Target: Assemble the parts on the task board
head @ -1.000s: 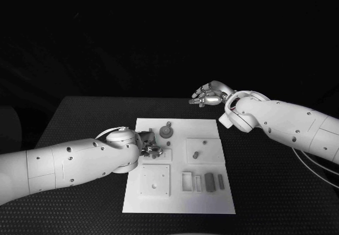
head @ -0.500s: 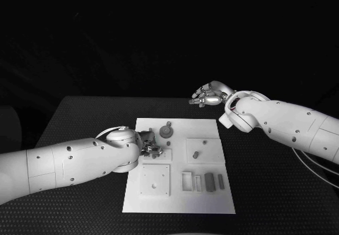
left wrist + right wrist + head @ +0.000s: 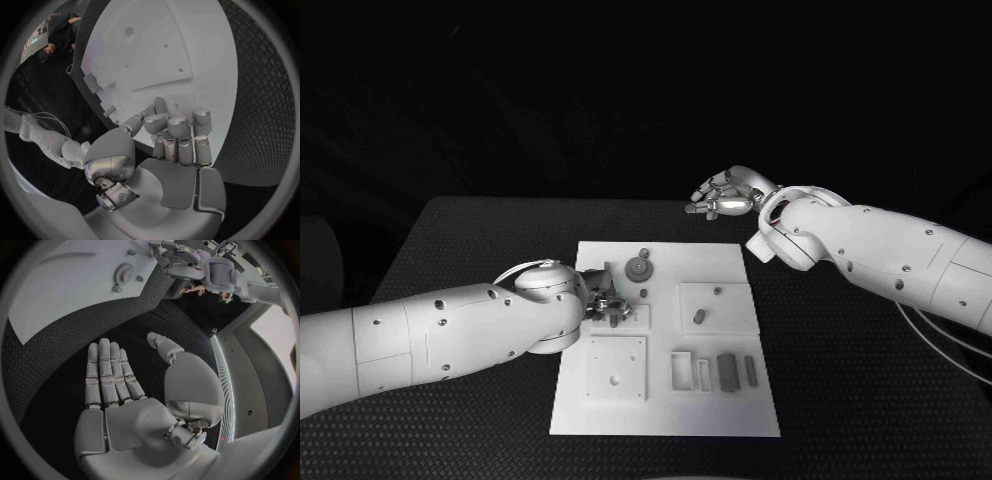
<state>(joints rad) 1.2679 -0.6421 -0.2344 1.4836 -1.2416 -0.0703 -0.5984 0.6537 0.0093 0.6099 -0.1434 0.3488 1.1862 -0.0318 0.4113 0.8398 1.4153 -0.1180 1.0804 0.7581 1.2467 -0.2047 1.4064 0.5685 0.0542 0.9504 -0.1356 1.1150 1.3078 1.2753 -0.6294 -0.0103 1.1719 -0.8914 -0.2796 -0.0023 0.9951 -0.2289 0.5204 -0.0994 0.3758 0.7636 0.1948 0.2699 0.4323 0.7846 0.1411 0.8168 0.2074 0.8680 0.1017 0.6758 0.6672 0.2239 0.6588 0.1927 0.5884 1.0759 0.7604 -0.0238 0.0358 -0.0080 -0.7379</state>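
Nothing shifted since earlier frames. Left hand [image 3: 606,298] low over task board [image 3: 718,410], left of middle, fingers curled, grasp unclear. Right hand [image 3: 721,195] spread, empty, far right above worktop [image 3: 473,240]. Gear [image 3: 639,268] at far side: probably light, stiff; best pinched by rim.

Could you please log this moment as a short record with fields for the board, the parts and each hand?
surface: black table
task board: white plate in the middle of the table
parts: a gear near the board's far edge; grey bars near its near right corner
left hand: low over the board beside the gear; fingers curled; whether it holds anything cannot be told
right hand: open, fingers straight, above the table beyond the board's far right corner, holding nothing
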